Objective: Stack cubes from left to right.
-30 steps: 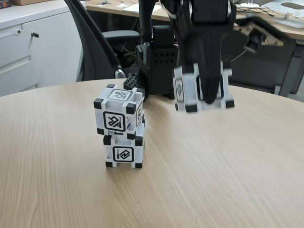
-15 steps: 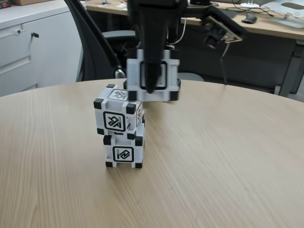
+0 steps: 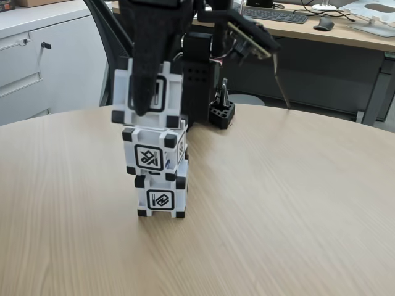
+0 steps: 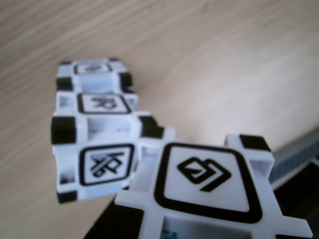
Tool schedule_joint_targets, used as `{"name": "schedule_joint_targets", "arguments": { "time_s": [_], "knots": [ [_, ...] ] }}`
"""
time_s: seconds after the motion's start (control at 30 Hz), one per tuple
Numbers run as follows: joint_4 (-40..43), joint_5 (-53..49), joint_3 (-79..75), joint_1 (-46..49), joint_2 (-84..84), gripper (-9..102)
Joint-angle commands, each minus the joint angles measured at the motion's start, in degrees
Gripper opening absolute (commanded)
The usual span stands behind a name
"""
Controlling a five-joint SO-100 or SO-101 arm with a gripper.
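in the fixed view, far left, a pale grey cabinet point(image 3: 37, 55) stands behind the round light wooden table point(image 3: 278, 209); left of centre on the table, a white plastic cube with black corner blocks and a black-framed glyph, the bottom cube point(image 3: 161, 198), rests on the wood; a second cube of the same make, the middle cube point(image 3: 154, 153), sits on top of it, turned slightly and shifted a little left; directly above, the black two-finger gripper point(image 3: 143, 102) comes down from the top edge, clamped on a third like cube, the held cube point(image 3: 148, 92); one dark finger point(image 3: 145, 74) runs down its front face; the held cube's lower corners are at the middle cube's top, and whether they touch i cannot tell; it sits a little left of the stack below; right of it stands the black arm base point(image 3: 200, 80), with a small black block point(image 3: 221, 114) at its foot; a desk with a keyboard point(image 3: 274, 13) runs behind at right; in the wrist view, the bottom cube point(image 4: 92, 72) and the middle cube point(image 4: 99, 154) lie at left, and the held cube point(image 4: 204, 194) fills the lower right, its glyph face towards the camera.
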Motion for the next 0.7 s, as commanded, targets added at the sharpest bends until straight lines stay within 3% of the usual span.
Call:
{"name": "schedule_joint_targets", "arguments": {
  "time_s": [0.0,0.4,0.67],
  "knots": [
    [0.00,1.67,-1.85,0.09,2.02,0],
    [0.44,5.27,-1.85,-0.53,2.02,0],
    [7.56,6.68,-1.93,-0.70,2.02,0]
  ]
}}
